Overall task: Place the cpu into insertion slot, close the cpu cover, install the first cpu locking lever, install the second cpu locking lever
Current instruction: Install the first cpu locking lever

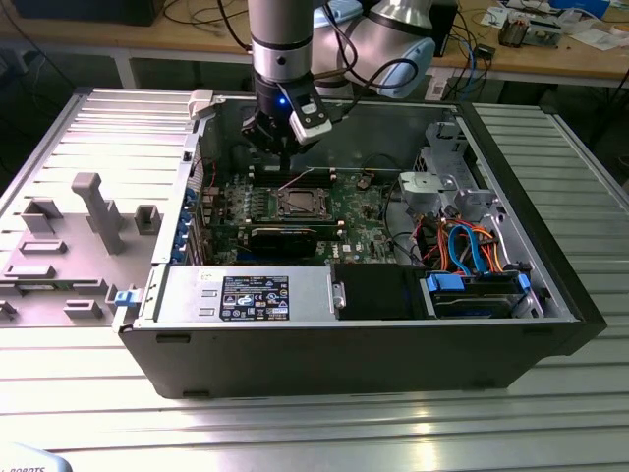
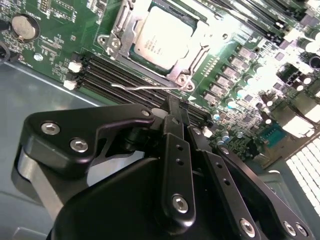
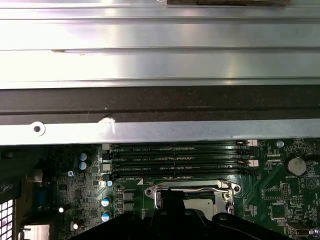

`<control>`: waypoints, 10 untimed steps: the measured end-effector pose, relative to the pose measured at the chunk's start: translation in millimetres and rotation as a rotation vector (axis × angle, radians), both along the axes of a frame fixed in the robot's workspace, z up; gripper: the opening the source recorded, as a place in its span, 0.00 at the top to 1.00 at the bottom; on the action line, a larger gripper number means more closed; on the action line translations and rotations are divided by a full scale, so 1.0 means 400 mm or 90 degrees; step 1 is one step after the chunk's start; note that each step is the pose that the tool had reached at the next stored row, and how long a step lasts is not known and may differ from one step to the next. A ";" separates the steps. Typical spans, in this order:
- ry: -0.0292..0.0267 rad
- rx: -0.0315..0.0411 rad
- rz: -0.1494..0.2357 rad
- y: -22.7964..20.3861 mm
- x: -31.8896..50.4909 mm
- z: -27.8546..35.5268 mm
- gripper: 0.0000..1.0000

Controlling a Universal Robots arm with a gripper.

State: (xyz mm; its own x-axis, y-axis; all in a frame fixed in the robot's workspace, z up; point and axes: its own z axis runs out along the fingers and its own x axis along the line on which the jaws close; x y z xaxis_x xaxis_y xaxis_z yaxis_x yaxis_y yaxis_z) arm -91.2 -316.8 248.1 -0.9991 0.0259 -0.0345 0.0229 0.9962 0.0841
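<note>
On the slatted metal desk (image 1: 295, 423) lies an open computer case (image 1: 344, 346), with a grey moulded tray (image 1: 69, 241) beside it on the exterior view's left. Over the case the arm (image 1: 282, 39) reaches straight down toward the green motherboard (image 1: 366, 222). The power supply (image 1: 246, 295) sits along the near wall, and blue and orange cables (image 1: 470, 246) are bundled on the exterior view's right.

At the arm's end the claw (image 1: 284, 157) hangs just above the board, over the long black memory slots (image 2: 115, 75) that run beside the socket. In the second wrist view the claw (image 2: 179, 107) looks closed on itself, with nothing held.

The insertion slot (image 2: 145, 60) is near the middle of the board, just beyond the claw's tip. The cpu cover (image 2: 119, 27) lies flat over it. Through the cover's window shows the silver top of the cpu (image 2: 162, 36), seated in the slot.

A thin wire locking lever (image 2: 142, 86) runs along the near edge of the socket, above the memory slots, and its free end points away from the claw. Whether it is latched I cannot tell. A coin cell (image 2: 25, 27) sits at the board's edge.
</note>
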 end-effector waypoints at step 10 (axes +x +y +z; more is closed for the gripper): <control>0.0000 -0.0001 0.001 0.007 0.028 -0.012 0.89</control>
State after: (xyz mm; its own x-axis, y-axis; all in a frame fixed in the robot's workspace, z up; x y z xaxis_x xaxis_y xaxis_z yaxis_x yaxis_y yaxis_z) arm -80.1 -314.2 243.2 -0.9991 0.0243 -0.0344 0.0213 0.9962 0.0840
